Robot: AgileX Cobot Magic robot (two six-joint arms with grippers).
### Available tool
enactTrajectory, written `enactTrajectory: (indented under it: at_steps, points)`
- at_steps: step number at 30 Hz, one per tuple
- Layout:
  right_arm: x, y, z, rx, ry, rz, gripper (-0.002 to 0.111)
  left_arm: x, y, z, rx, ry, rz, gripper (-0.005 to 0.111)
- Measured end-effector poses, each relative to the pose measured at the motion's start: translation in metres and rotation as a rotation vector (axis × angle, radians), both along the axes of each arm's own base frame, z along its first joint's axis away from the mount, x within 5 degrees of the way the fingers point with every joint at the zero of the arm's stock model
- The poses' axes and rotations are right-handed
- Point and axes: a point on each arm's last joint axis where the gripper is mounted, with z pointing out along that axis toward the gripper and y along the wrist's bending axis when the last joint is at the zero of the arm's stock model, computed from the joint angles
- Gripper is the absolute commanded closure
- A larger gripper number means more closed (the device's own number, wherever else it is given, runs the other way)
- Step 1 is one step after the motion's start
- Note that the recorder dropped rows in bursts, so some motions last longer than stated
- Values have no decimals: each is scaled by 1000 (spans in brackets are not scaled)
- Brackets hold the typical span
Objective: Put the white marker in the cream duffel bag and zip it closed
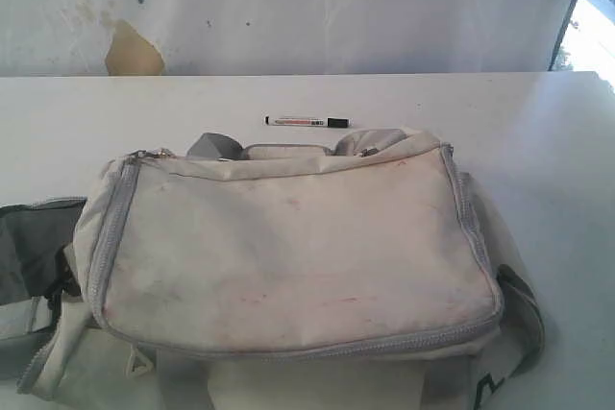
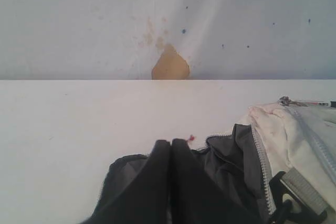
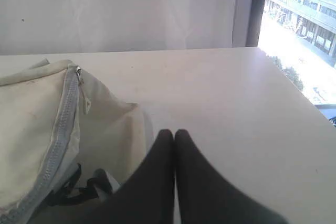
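Holding nothing, the left gripper point(image 2: 170, 144) and right gripper point(image 3: 170, 132) are pinched closed beside the bag point(image 1: 288, 247), which fills the exterior view's lower centre. Beyond it, upper centre, the marker point(image 1: 307, 122) lies on the table point(image 1: 538, 141). Picking, dropping and zipping all remain.

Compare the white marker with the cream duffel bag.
The white marker is slim and straight; the cream duffel bag is large and slumped. The marker has a black cap and printed label; the bag has grey zippers and pinkish stains. Both are pale and lie on the table.
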Motion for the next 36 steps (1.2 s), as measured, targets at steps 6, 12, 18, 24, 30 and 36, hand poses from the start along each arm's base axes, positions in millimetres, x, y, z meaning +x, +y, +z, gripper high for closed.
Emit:
enactTrajectory:
  at_steps: [6, 12, 18, 24, 30, 36]
  points:
    - [0, 0, 0, 3, -2, 0, 108, 0, 0, 0, 0, 0, 0, 107]
    - [0, 0, 0, 11, -2, -1, 108, 0, 0, 0, 0, 0, 0, 107]
    - [0, 0, 0, 11, -2, -1, 108, 0, 0, 0, 0, 0, 0, 107]
    - [0, 0, 3, 12, -32, -2, 108, 0, 0, 3, -5, -31, 1, 107]
    - [1, 0, 14, 13, -159, -2, 108, -1, 0, 12, -9, -65, 1, 107]
    - [-2, 0, 30, 49, -205, -2, 108, -8, 0, 49, -12, -178, 1, 107]
